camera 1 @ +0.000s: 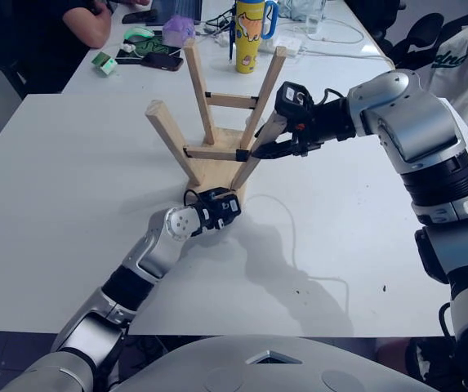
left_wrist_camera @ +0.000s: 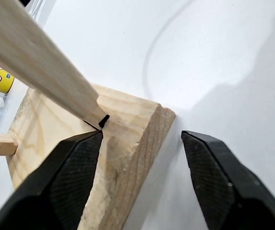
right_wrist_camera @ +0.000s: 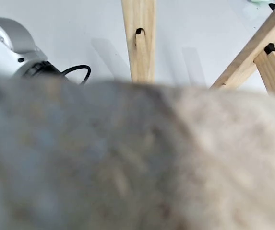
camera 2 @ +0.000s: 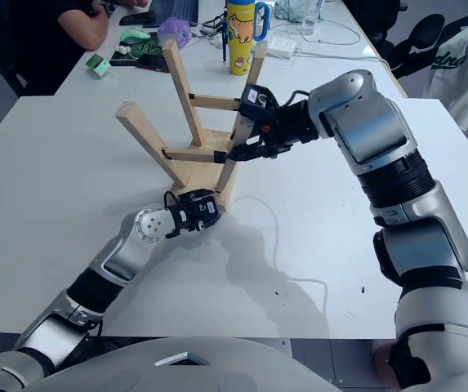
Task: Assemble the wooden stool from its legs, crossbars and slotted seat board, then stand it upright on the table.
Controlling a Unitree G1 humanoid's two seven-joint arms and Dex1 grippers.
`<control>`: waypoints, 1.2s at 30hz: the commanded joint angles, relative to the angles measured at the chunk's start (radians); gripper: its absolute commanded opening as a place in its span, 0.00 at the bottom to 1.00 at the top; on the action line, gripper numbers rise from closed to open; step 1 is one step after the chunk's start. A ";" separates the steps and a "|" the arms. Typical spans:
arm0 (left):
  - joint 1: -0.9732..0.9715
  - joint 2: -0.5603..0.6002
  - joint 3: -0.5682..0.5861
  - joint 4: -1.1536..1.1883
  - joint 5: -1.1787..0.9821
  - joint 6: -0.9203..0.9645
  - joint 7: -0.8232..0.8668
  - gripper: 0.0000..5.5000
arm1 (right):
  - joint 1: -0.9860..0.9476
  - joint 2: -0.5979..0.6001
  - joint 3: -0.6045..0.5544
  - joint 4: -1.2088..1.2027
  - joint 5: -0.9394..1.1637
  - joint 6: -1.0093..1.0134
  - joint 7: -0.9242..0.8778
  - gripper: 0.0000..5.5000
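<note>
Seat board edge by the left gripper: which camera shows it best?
Left wrist view: the seat board corner sits close up between the fingers of the open left gripper, a leg in its slot. Eye views show it smaller, partly behind legs and that gripper. Right wrist view: wood too blurred to identify.

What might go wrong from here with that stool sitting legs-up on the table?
The right gripper holds just one leg of the stool; turning it upright, it may slip or twist. The left gripper is open at a corner of the seat board, so nothing steadies that end yet. The yellow cup stands close behind; swinging legs might hit it.
</note>
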 commanded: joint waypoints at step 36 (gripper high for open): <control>0.296 0.266 0.562 -0.088 -0.421 -0.251 -0.012 0.56 | 0.167 0.197 -0.230 0.179 0.049 -0.094 -0.041 0.37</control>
